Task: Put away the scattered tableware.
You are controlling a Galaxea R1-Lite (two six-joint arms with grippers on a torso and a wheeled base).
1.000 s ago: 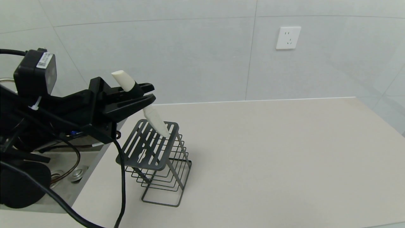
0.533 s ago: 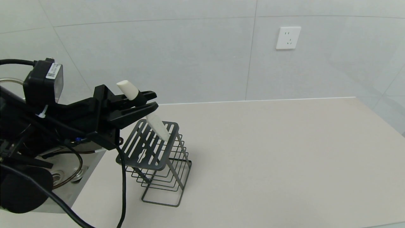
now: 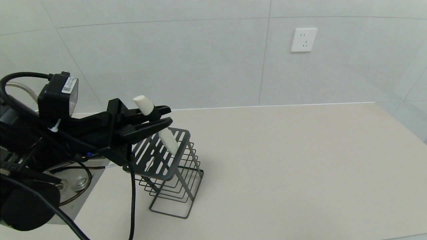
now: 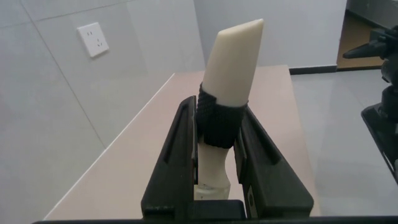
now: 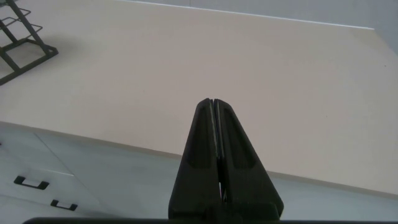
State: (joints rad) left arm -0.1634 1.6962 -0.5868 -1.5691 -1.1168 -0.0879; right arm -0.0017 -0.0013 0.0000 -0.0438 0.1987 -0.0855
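One second makes a visible difference here. The left gripper (image 3: 168, 114) has dropped lower and slid forward over the counter (image 3: 283, 160), so the white knife (image 3: 167, 139) it carries now sits lower against the slotted top of the dark wire rack (image 3: 156, 160). Earlier the tip was hovering at the far edge of that top plate. Now the blade lies across the slots, tip down, with the handle up and leaning to the robot's left. I can't tell from the head view whether the tip is actually through a slot or just resting on the metal.

The left jaws are closed down narrow on the knife, right at a black band where handle meets blade. In the wrist view the pale handle sticks out past the fingers, so the grip looks solid. The right gripper (image 5: 214, 106) is pressed completely together with nothing in it, parked over the near edge of the counter, well apart from the rack.

As I read it, this is the insertion step and it's only partway. The knife isn't stowed yet, since it's clamped and angled. The next bit probably needs the blade lined up with a slot and eased straight down before letting go. One risk I'd watch — the rack is light-looking wire and stands near the sink (image 3: 78, 181) edge, so a sideways push from the blade could shove or tip it.
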